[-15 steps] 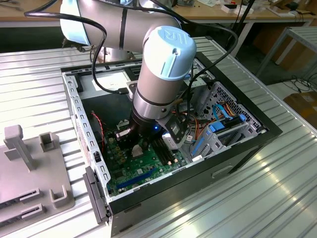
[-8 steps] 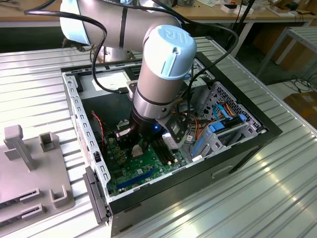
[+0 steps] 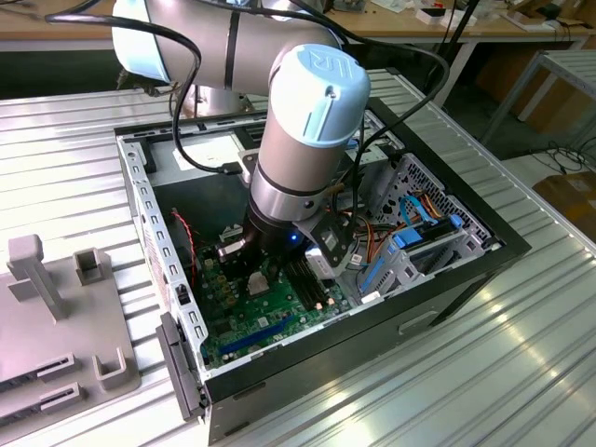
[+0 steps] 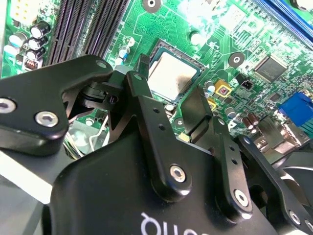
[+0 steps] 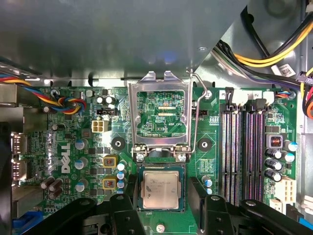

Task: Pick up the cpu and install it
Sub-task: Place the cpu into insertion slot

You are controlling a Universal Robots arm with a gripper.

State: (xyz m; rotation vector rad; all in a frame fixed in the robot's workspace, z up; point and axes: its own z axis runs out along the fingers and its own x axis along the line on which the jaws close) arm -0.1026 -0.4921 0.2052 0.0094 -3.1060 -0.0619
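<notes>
White logo lettering stands on the motherboard (image 5: 65,157). Small white print marks the board inside the raised socket frame (image 5: 159,84), and single white digits head the memory slots (image 5: 243,147). Faint engraved lines cover the cpu (image 5: 160,189) top, too fine to make out. A raised emblem sits on the arm's blue cap (image 3: 321,65). Partial white letters cross the black body of the gripper (image 4: 168,83).

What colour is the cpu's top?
Silver-grey metal, with a darker smudge; the cpu shows best in the first wrist view.
</notes>
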